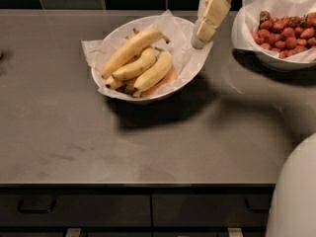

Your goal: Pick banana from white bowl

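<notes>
The white bowl (190,58), lined with crinkled white paper and showing an orange patch inside, sits on the dark counter left of centre. Several yellow bananas lie in it. The banana (129,51) is the longest one, on top at the back, with its dark stem tip pointing right. Two shorter bananas (148,73) lie in front of it. My gripper (207,23) hangs above the bowl's right rim, up and to the right of the bananas, touching none of them.
A second paper-lined white bowl (256,53) with red strawberries stands at the right edge of the counter. A white rounded part of the robot (296,196) fills the bottom right corner. Drawers with dark handles run below the counter's front edge.
</notes>
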Available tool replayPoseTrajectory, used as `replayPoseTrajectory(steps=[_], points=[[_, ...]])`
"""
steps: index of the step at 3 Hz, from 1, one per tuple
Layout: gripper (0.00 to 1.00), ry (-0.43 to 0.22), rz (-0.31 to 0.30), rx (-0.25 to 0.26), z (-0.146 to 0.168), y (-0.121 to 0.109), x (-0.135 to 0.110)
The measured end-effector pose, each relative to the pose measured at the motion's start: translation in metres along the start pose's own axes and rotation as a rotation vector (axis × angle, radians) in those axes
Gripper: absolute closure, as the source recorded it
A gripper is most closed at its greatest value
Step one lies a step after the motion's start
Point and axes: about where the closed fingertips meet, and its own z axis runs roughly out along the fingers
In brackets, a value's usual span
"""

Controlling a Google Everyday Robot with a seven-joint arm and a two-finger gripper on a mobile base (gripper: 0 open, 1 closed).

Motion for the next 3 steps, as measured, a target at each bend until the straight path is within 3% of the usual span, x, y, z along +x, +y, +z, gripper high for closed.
replayPoseTrajectory(steps=[1,2,3], points=[[0.0,-0.019,-0.003,0.037,0.001,-0.011,-0.006],[0.0,-0.054,0.005,0.037,0.015,-0.024,-0.007],[0.0,-0.084,-0.01,-0.01,0.042,-0.04,-0.016]])
